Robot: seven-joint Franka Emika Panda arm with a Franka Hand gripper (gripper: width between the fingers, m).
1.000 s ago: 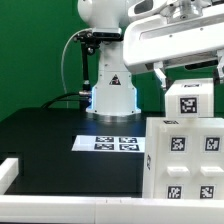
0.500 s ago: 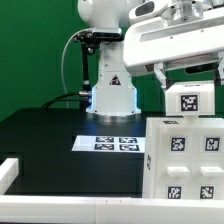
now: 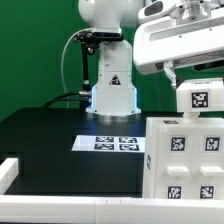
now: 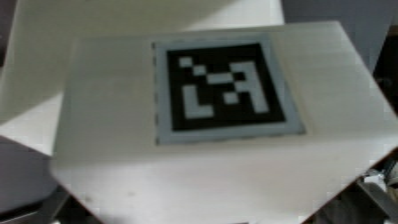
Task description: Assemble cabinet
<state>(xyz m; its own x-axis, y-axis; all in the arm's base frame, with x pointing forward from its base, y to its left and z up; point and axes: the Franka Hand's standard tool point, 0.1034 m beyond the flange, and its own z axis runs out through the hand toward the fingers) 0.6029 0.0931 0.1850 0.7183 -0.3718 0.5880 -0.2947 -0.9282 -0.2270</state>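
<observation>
The cabinet (image 3: pixel 185 160), at the lower right of the exterior view, is showing white panels carrying square black-and-white tags. A white panel (image 3: pixel 200 100) above it is bearing one such tag. The worktop (image 3: pixel 45 135) is showing black, the backdrop (image 3: pixel 30 50) green. The marker board (image 3: pixel 113 143) is lying white with four black-patterned tags.

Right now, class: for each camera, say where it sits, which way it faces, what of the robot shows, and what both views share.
Exterior view: off the arm, low by the table's rim, facing the robot base across the black table; shows the marker board, cabinet, base and arm.
Wrist view: on the wrist, looking close onto a tagged white panel; its fingers do not show clearly.
Shared: probably that panel, held under the gripper above the cabinet.
</observation>
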